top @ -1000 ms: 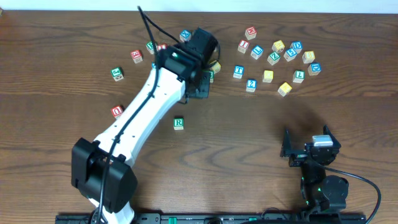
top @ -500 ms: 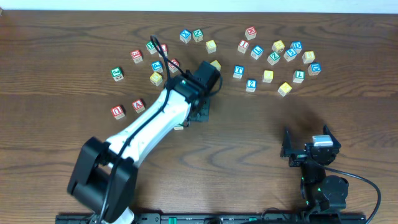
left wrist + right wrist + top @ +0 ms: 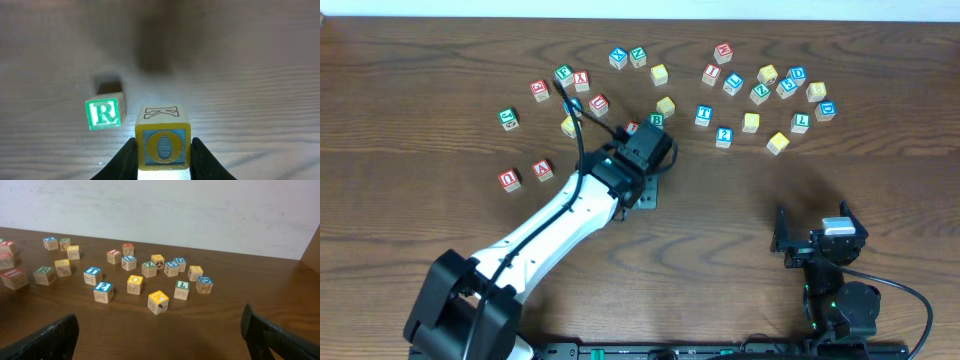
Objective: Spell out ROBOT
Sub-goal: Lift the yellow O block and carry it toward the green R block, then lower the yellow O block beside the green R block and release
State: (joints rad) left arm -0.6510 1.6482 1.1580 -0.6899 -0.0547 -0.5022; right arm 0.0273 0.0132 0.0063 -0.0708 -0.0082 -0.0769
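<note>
Overhead and wrist views of a dark wooden bench (image 3: 720, 220) strewn with small alphabet cubes. The left hand (image 3: 164, 157) is closed narrowly on the O cube (image 3: 162, 145), one finger on each side face. Its yellow O faces the wrist camera and a K is on a side face. The cube hangs low, just beside the R cube (image 3: 104, 113), which sits on the bench at its ten o'clock with a slim gap between them. This looks like O being set down as the word's second letter; whether it touches the wood is unclear.

From above, the left arm hides both cubes. The B cube (image 3: 657, 120), the T cube (image 3: 703, 115) and a yellow-topped cube (image 3: 751, 122) wait among the loose cubes along the bench's twelve o'clock side.

The right hand (image 3: 812, 238) rests at five o'clock, jaws spread wide and empty, well apart from everything.

No containers are in view.
</note>
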